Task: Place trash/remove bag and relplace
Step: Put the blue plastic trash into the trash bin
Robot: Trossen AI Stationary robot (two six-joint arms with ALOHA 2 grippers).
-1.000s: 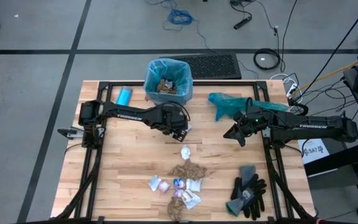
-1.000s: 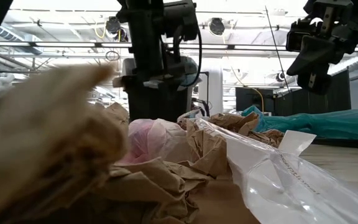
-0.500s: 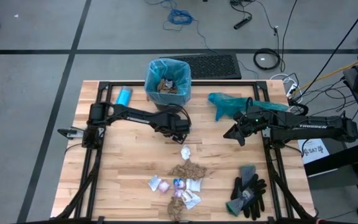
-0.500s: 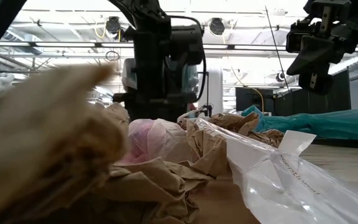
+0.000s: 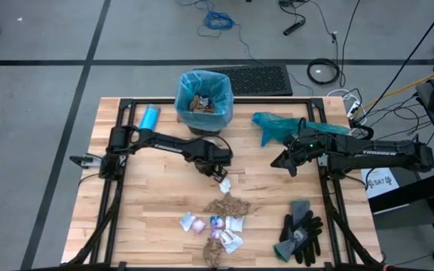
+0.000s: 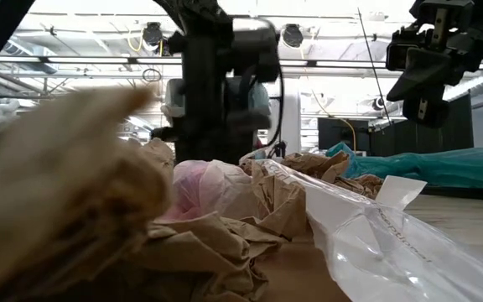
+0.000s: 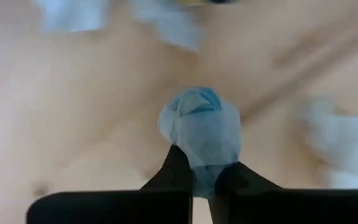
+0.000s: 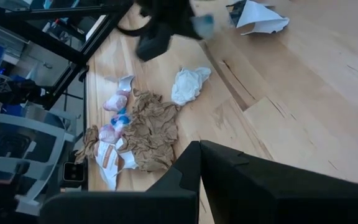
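Scraps of trash (image 5: 221, 218), brown paper wads and white wrappers, lie near the table's front edge, with one white wad (image 5: 224, 183) lying apart. The pale blue bag (image 5: 203, 98) lines the bin at the far edge, brown paper inside it. My left gripper (image 5: 218, 172) points down just beyond the white wad, shut on a small pale bluish-white scrap (image 7: 199, 124). My right gripper (image 5: 285, 162) hangs shut above the table's right side, holding nothing. My left gripper pinches the small scrap's near edge (image 7: 204, 158) between its two fingers (image 7: 178, 165), coming from above and pointing down. Most of the crumpled scrap bulges out past the fingertips. Whether it rests on the table or is lifted, I cannot tell.
A teal plastic bag (image 5: 285, 126) lies at the far right beside the right arm. Black-and-grey gloves (image 5: 301, 229) lie at the near right. A light-blue bottle (image 5: 150, 117) lies left of the bin. A flat white paper (image 8: 253, 15) lies beyond the left gripper.
My left gripper has come down and moved toward the table's near edge, closer to the white wad. The right arm has kept still.
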